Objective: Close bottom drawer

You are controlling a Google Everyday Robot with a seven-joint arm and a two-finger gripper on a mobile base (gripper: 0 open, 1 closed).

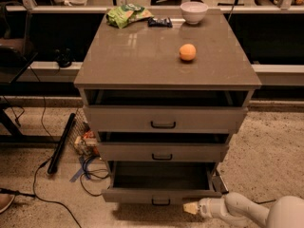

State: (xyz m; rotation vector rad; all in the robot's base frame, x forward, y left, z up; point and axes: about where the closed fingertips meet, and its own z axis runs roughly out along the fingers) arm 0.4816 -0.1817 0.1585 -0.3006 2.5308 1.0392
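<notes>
The bottom drawer (142,195) is the lowest of three grey drawers in the cabinet. It stands partly pulled out, its empty inside visible, with a small dark loop handle (161,202) on its short front panel. My gripper (191,208) is at the bottom right on a white arm. Its pale tip is against the lower right part of the drawer's front panel.
The middle drawer (161,152) and the top drawer (163,119) stand slightly out. On the cabinet top (142,56) lie an orange (187,52), a white bowl (194,11), a green bag (127,14) and a dark bar (159,21). Cables and a dark rod (61,144) lie on the floor at left.
</notes>
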